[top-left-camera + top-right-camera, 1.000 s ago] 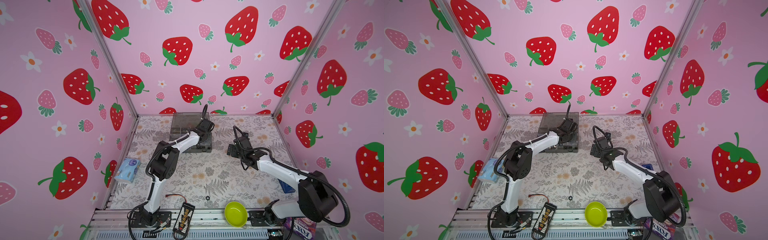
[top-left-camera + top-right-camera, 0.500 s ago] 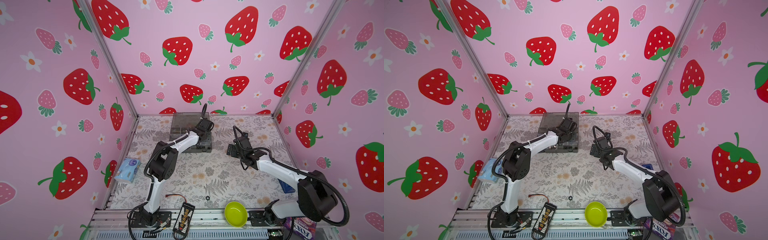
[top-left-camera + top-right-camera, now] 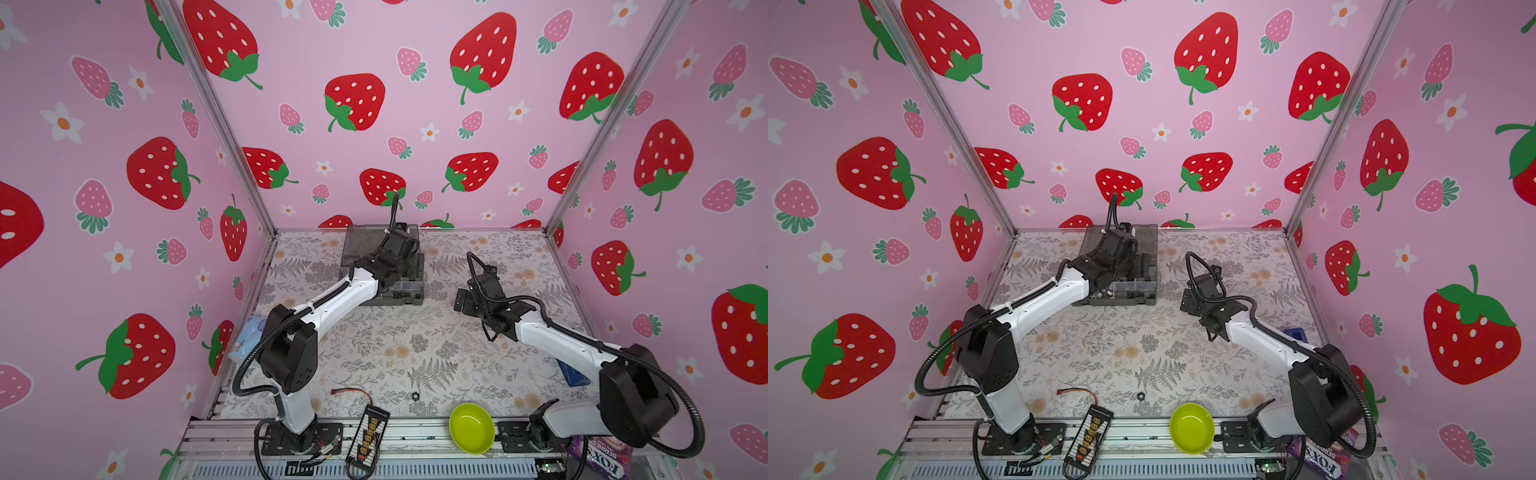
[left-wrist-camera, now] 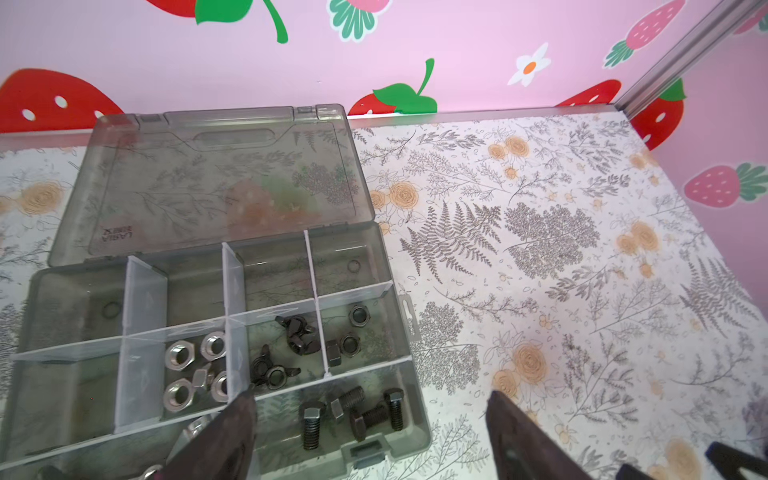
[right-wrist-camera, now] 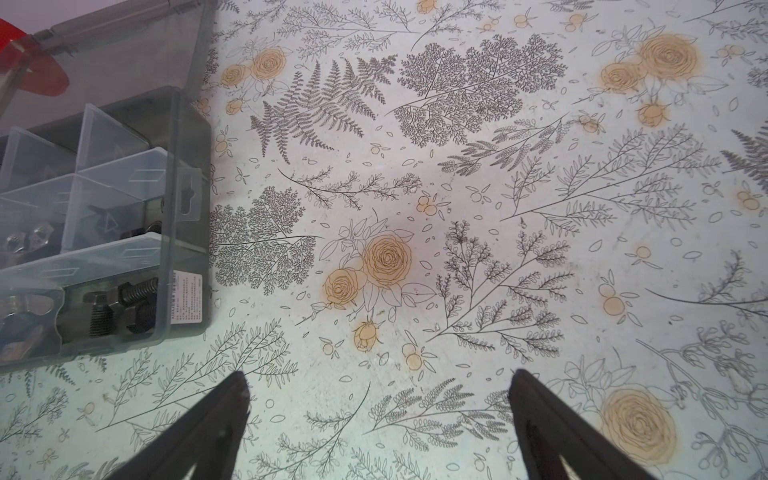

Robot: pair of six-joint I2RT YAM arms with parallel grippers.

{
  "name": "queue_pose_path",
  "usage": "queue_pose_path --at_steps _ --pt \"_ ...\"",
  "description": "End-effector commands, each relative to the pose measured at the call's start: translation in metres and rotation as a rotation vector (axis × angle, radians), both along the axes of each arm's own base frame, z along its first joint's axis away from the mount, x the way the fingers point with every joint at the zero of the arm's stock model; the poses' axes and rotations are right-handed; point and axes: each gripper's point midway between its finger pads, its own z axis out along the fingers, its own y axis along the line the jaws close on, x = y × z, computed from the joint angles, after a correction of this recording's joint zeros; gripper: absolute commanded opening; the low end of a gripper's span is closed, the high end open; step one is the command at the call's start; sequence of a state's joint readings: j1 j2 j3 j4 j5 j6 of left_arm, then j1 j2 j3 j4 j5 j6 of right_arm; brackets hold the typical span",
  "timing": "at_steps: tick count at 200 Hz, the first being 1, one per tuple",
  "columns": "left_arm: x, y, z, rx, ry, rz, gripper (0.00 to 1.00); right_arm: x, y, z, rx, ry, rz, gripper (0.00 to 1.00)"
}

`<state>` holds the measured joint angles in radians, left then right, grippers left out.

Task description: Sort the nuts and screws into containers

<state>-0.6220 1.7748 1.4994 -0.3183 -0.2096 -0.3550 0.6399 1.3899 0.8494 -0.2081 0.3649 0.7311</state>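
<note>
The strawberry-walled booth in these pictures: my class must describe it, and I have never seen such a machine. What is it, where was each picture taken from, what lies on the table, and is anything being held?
It is a robot with two white arms, each ending in a two-fingered gripper. Both top views look down on the whole booth from above. The other two pictures come from cameras on the arms' wrists.

On the flowered table stands an open grey organizer box. Its compartments hold black bolts, silver nuts, black wing nuts and black hex nuts. One black nut lies loose towards the front edge, near a lime-green bowl.

The left gripper hangs over the box's edge, open and empty. The right gripper is open above bare table. Nothing is held.
</note>
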Motion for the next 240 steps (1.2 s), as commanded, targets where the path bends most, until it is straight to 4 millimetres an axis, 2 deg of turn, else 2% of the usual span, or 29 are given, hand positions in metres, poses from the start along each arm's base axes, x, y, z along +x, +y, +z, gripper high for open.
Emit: queue_pose_path --at_steps 1,6,60,141,184,210,240 --pt "-0.009 0.015 0.011 0.001 -0.035 0.043 0.97 -0.007 -0.005 -0.001 -0.024 0.009 0.001 1.0" --pt "-0.012 0.019 0.014 -0.001 -0.042 0.05 1.0 -0.007 -0.005 -0.001 -0.027 0.009 0.003 1.0" --pt "-0.05 0.073 0.029 -0.001 -0.105 0.182 0.99 -0.017 0.003 0.003 -0.099 0.024 0.04 1.0" --pt "-0.111 0.165 0.026 -0.017 -0.185 0.43 0.99 -0.034 0.025 -0.004 -0.148 0.066 0.122 1.0" --pt "-0.139 0.199 0.013 -0.009 -0.206 0.522 0.99 -0.05 0.056 -0.013 -0.152 0.111 0.231 1.0" --pt "-0.154 0.217 0.003 -0.011 -0.212 0.582 0.99 -0.072 0.08 -0.027 -0.158 0.179 0.334 1.0" --pt "-0.165 0.226 -0.002 -0.043 -0.23 0.606 0.99 -0.102 0.104 -0.037 -0.189 0.251 0.451 0.98"
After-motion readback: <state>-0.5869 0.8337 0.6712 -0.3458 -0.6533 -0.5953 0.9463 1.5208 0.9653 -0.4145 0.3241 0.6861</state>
